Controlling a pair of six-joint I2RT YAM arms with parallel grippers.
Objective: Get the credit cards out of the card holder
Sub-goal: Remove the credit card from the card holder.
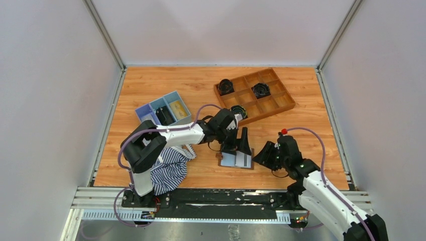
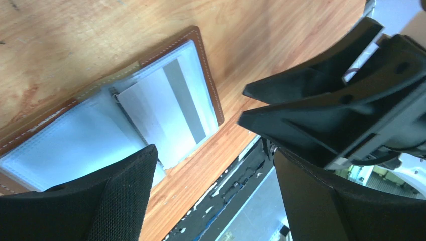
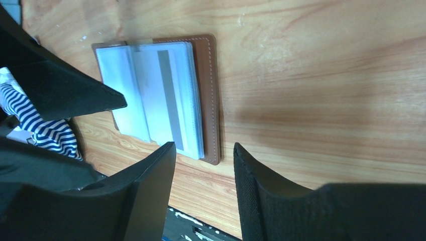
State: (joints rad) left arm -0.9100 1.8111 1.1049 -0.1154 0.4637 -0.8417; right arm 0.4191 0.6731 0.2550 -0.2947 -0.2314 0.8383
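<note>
Brown card holder (image 3: 161,95) lies open on the worktop (image 3: 326,75); my left fingers (image 2: 115,201) and right fingers (image 3: 271,201) stand apart.

Card holder (image 1: 237,160) on table (image 1: 150,85), before grid tray (image 1: 274,103)

Brown stitched leather-like card holder (image 3: 210,100) with glossy plastic sleeves (image 3: 118,85) lies on smooth wood-grain table (image 3: 326,75).
</note>
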